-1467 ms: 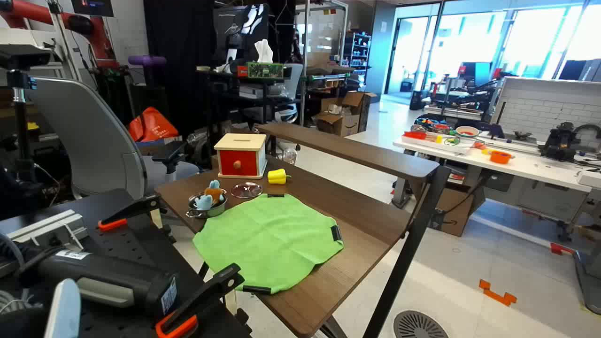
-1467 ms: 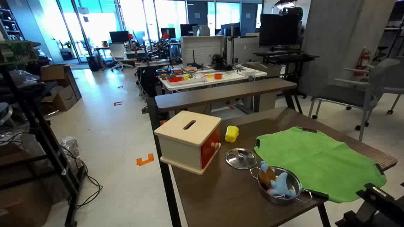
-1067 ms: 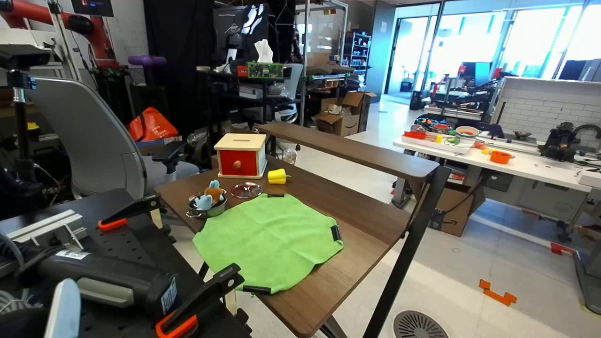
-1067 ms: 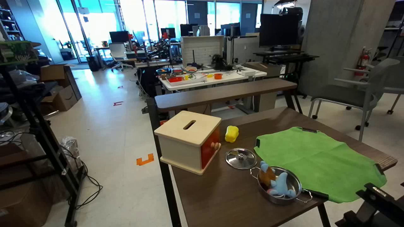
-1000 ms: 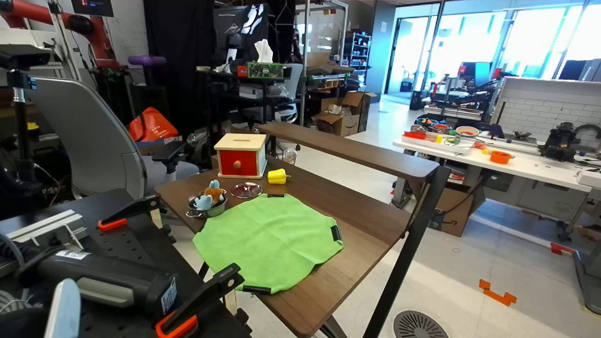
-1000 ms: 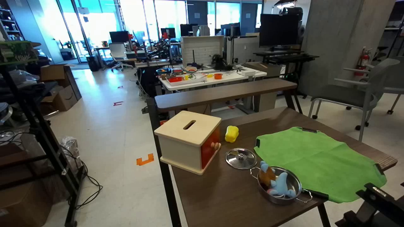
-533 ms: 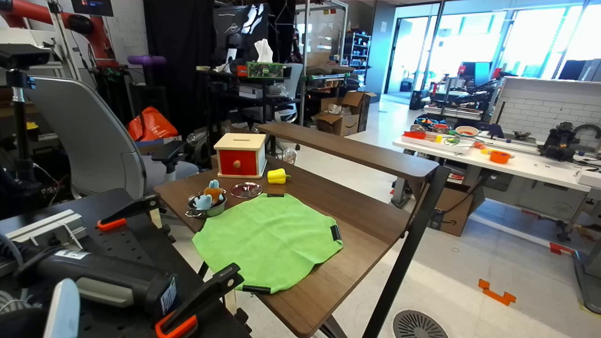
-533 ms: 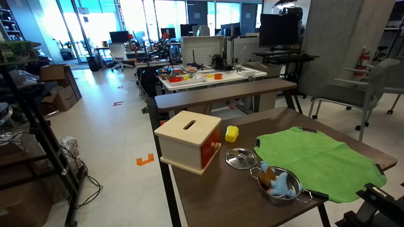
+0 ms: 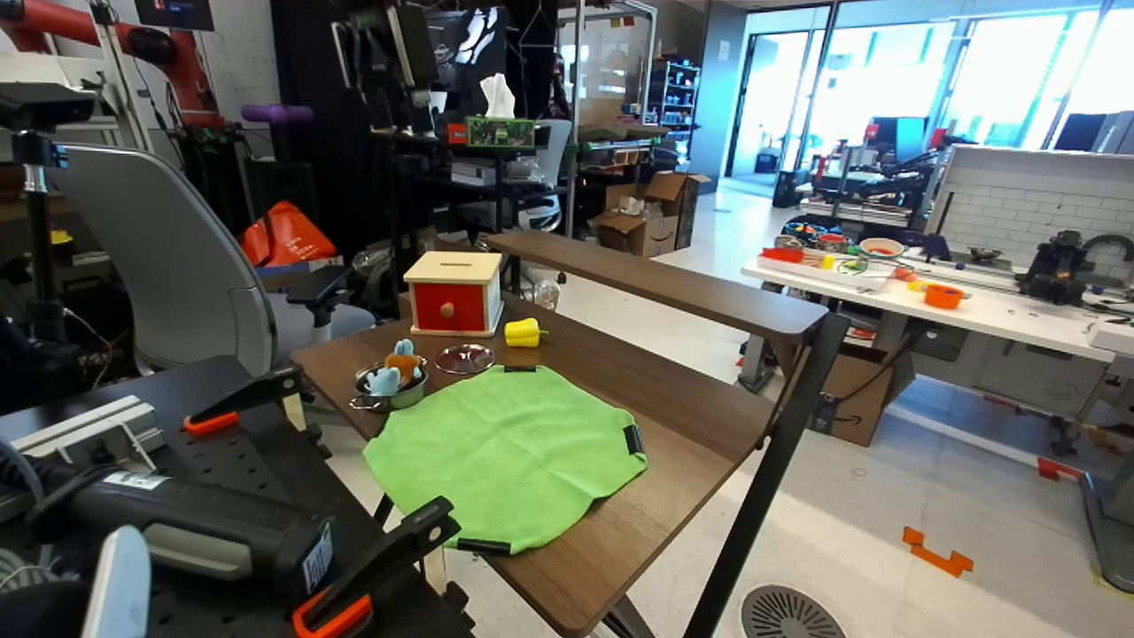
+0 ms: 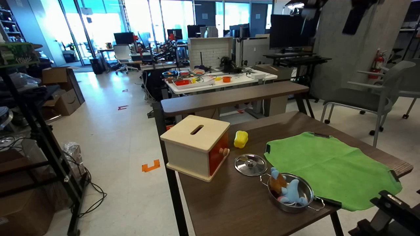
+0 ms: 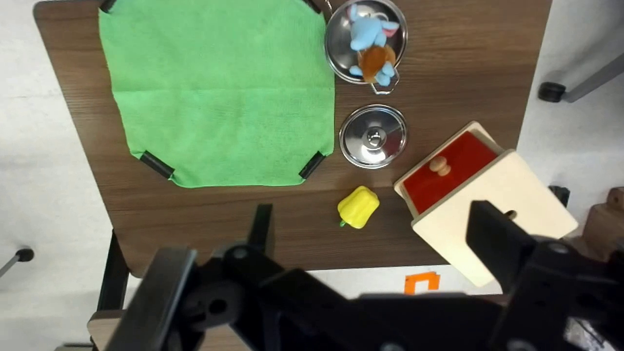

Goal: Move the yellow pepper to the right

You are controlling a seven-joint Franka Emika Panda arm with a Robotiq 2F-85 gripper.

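Observation:
The yellow pepper [image 11: 358,207] is small and bright yellow with a green stem. It lies on the brown table between the green cloth and the box. It also shows in both exterior views [image 9: 523,333] [image 10: 241,139], beside the box. My gripper [image 11: 373,205] is open and empty, its fingers wide apart. In the wrist view the pepper appears between the fingers, nearer the left one, well below them. In both exterior views the gripper [image 9: 381,71] is high up at the top edge, far above the table and not touching the pepper.
A wooden box [image 10: 197,134] with a red drawer stands beside the pepper. A metal lid [image 11: 373,136] and a pot [image 10: 292,206] with soft toys stand near it. A green cloth [image 9: 505,452] covers much of the table. A raised shelf [image 9: 656,279] runs along one table edge.
My gripper has come into view at the top of both exterior views, where it did not show before. The pepper and the other things on the table have not moved.

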